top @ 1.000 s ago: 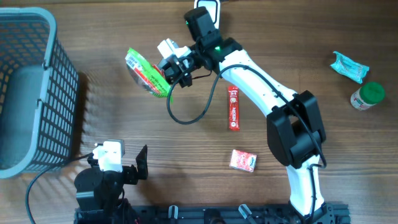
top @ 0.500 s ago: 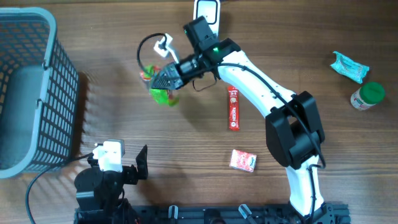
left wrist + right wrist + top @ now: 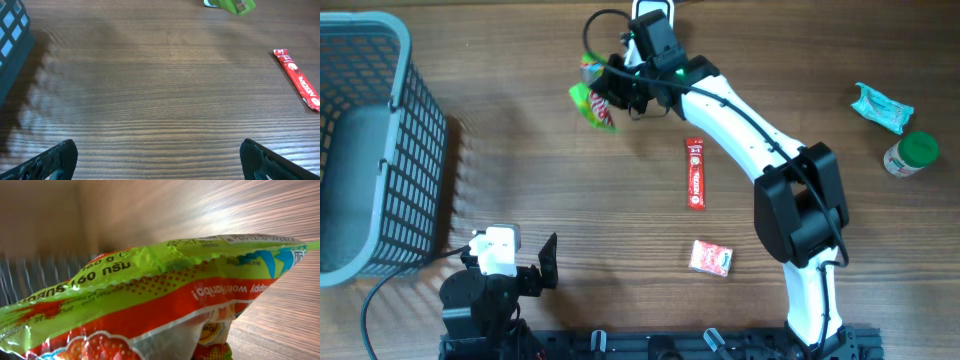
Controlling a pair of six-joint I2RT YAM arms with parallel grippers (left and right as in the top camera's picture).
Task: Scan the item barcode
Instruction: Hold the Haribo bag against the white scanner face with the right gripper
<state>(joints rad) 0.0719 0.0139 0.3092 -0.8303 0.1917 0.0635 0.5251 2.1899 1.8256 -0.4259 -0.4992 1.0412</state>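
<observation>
Wood-grain worktop (image 3: 520,150) fills every view. Near its far edge the right hand (image 3: 613,85) is clamped on a green and red snack packet (image 3: 590,98). A red stick sachet (image 3: 695,172) lies nearby. At the near edge the left hand (image 3: 157,162) gapes wide and empty, near a grey basket (image 3: 380,150).

Green-and-red snack packet (image 3: 592,98), tilted, off the table

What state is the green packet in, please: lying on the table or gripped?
Gripped: the right gripper is shut on the green packet, which fills the right wrist view.
</observation>
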